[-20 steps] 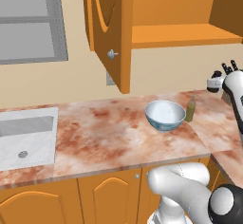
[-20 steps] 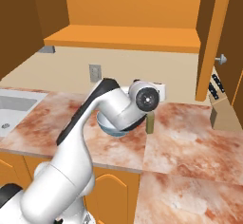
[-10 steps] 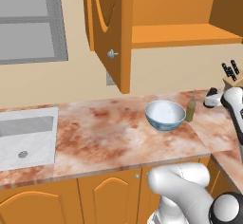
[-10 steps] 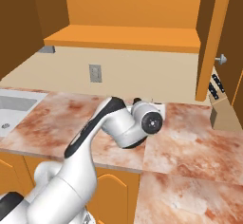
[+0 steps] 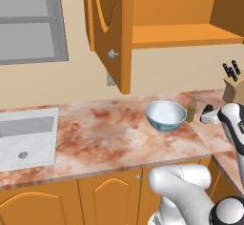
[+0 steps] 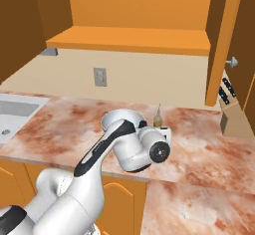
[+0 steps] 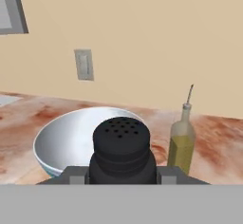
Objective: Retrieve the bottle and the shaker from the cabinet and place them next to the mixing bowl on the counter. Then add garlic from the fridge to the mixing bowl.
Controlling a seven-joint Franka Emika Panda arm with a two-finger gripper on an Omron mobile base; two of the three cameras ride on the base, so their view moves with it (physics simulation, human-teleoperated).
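- Against the frame a second back, I see the arm has dropped: the wrist sat up near the knife block's height then, and now hangs low by the counter point(image 5: 109, 133) on the bowl's right.
- The gripper point(image 7: 123, 173) is clamped on the shaker point(image 7: 122, 152); in the hand view its black perforated cap stands upright between the two grey pads, just in front of the bowl point(image 7: 71, 140).
- In the left base view the shaker point(image 5: 208, 114) shows as a dark tip at the white wrist, right of the bottle and near counter level; I cannot tell whether its base touches the stone.
- The bowl point(image 5: 165, 116) has not moved since the earlier frames; it sits on the counter, well right of the sink point(image 5: 28, 140).
- The bottle point(image 5: 191, 107) stands upright just right of the bowl, close to it but apart, same spot as before.
- In the right base view the bottle point(image 6: 158, 119) pokes up behind the wrist, and the arm covers most of the bowl point(image 6: 119, 117).
- Edges: the knife block point(image 5: 233, 83) stands right of the shaker, near the corner; the wall with its outlet point(image 7: 84, 64) runs behind the bowl.
- Open room: bare counter lies between bowl and sink, and in front of the bowl to the counter's front edge.
- The open cabinet point(image 5: 181, 33) hangs above the bowl, its door point(image 5: 112, 28) swung out to the upper left.
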